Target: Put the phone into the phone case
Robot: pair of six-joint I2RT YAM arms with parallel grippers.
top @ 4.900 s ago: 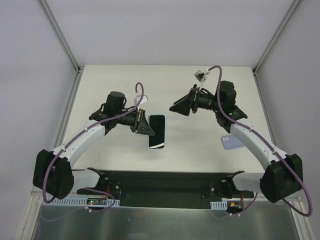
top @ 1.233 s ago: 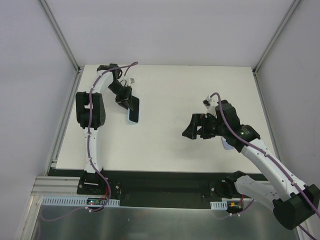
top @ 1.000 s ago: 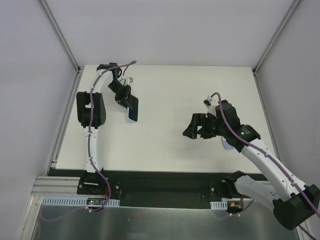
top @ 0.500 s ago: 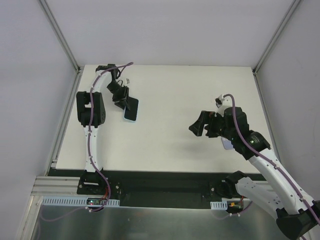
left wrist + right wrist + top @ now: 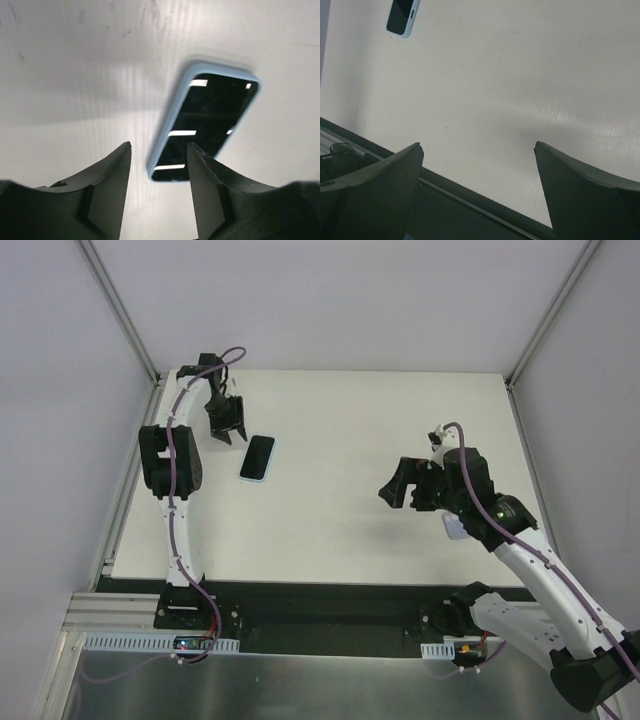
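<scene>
Black rectangular phone (image 5: pixel 212 125) seated in pale-blue phone case (image 5: pixel 166 125), left side of worktop (image 5: pixel 350 440); task seemingly complete; left gripper (image 5: pixel 226 432) half-parted, right gripper (image 5: pixel 478 145) wide, both empty

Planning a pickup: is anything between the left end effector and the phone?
Nothing visible. The phone lies flat on the table just beyond the left end effector, which is open and not touching it.

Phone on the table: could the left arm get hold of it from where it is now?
Probably yes. The phone lies flat on the table just ahead of the left arm, whose jaws stand apart, and nothing lies between them.
</scene>
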